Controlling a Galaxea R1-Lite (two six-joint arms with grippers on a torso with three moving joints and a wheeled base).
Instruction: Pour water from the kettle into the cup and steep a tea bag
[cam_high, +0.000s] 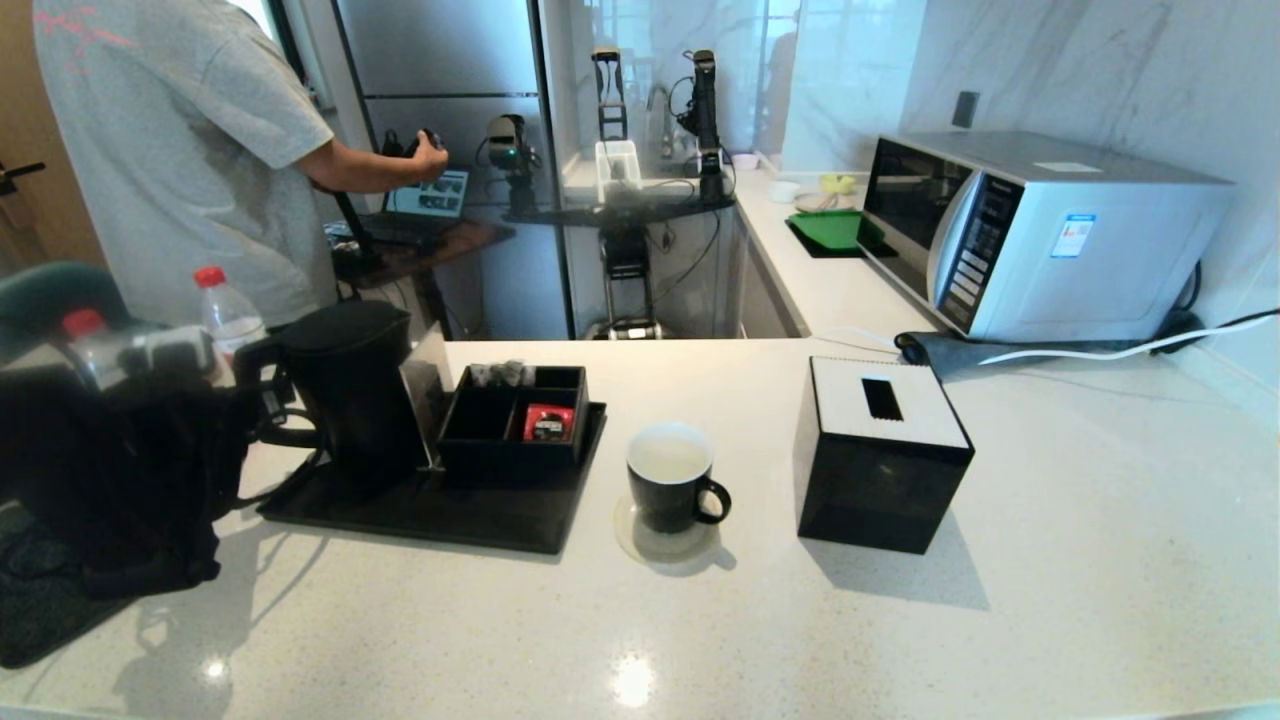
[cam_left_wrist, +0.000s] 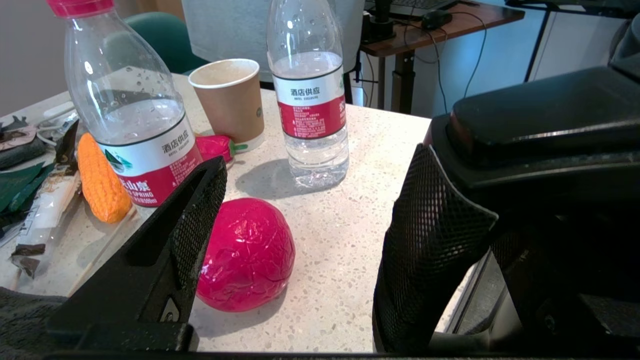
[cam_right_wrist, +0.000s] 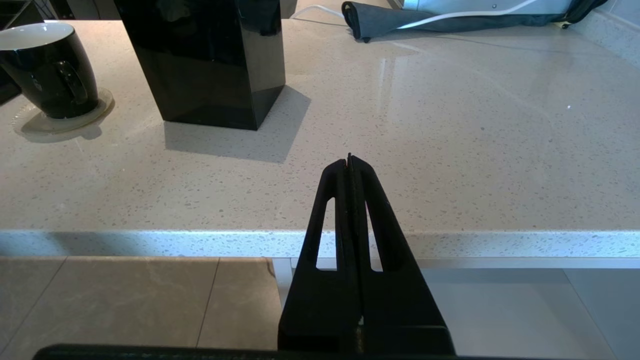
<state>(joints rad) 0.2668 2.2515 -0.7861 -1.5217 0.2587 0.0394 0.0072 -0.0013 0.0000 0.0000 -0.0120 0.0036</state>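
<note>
The tall black kettle (cam_high: 345, 395) stands on a black tray (cam_high: 430, 515) at the left, and its lid edge fills one side of the left wrist view (cam_left_wrist: 540, 115). My left gripper (cam_high: 250, 400) (cam_left_wrist: 320, 167) is open beside the kettle's handle, one meshed finger (cam_left_wrist: 435, 240) close against the kettle. The black mug (cam_high: 670, 477) (cam_right_wrist: 50, 70) with a white inside sits on a clear coaster mid-counter; I cannot tell whether it holds water. Small grey pouches (cam_high: 500, 374) stand in the black organiser. My right gripper (cam_right_wrist: 349, 165) is shut and empty, low before the counter's front edge.
Two red-capped bottles (cam_left_wrist: 307, 95) (cam_left_wrist: 132, 115), a paper cup (cam_left_wrist: 230, 97), a red foil ball (cam_left_wrist: 247, 255) and a toy corn (cam_left_wrist: 100, 182) crowd the counter beyond the kettle. A black tissue box (cam_high: 880, 455) stands right of the mug. A microwave (cam_high: 1040, 235) sits back right.
</note>
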